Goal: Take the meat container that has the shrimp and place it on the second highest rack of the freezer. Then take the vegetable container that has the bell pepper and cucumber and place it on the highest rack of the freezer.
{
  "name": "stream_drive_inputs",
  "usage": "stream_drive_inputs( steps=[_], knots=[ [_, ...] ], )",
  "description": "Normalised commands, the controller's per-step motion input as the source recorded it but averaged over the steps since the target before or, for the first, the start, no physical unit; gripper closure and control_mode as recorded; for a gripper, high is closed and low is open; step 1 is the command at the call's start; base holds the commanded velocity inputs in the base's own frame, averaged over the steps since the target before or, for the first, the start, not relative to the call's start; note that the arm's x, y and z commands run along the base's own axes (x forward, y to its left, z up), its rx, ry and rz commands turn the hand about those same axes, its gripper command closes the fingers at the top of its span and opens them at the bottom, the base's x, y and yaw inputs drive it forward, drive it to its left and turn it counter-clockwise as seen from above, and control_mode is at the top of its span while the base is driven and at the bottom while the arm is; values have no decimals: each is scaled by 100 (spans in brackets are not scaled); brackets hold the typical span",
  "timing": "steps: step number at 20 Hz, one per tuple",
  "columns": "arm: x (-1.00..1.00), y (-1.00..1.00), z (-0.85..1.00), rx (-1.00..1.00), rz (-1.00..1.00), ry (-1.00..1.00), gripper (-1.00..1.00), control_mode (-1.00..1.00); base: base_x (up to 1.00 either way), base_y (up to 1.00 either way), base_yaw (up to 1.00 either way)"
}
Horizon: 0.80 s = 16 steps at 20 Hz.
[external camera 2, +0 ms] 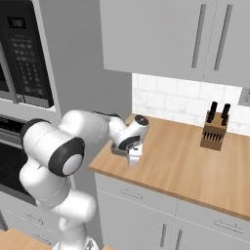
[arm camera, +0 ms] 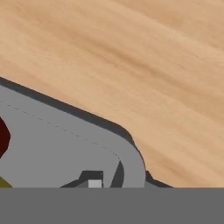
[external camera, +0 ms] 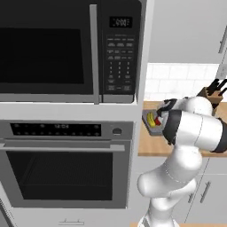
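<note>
A shallow grey container [external camera: 150, 127] lies on the wooden counter [external camera: 150, 146], close against the tall oven cabinet. Inside it are a yellow piece [external camera: 152, 119] and a red piece [external camera: 158, 120]; I cannot tell whether these are the meat or the vegetables. My gripper [external camera: 159, 119] comes down from the right onto its near corner and is shut on the rim. The right base view has the container [external camera 2: 116, 149] mostly behind my wrist and the gripper [external camera 2: 132, 160] at its edge. In the hand view the fingertips [arm camera: 92, 178] straddle the rim at the rounded corner of the container [arm camera: 65, 144].
A knife block [external camera 2: 215, 132] stands at the back of the counter [external camera 2: 185, 161], to the right. A microwave [external camera: 66, 48] and an oven [external camera: 66, 168] fill the tall cabinet to the left. Wall cabinets [external camera 2: 195, 34] hang above. Drawers and doors [external camera 2: 146, 215] are below.
</note>
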Motion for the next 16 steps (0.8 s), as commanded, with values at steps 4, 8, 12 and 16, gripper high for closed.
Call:
stream_drive_inputs(
  steps=[4, 8, 12, 16],
  knots=[
    [-61, -1, 71, -7, -2, -10, 100, -100, 0, 0, 0],
    [-71, 0, 81, -1, -3, -9, 100, -100, 0, 0, 0],
    [-84, 0, 92, 0, -6, -5, 100, -100, 0, 0, 0],
    [-74, 0, 94, 1, -8, 0, 100, -100, 0, 0, 0]
  ],
)
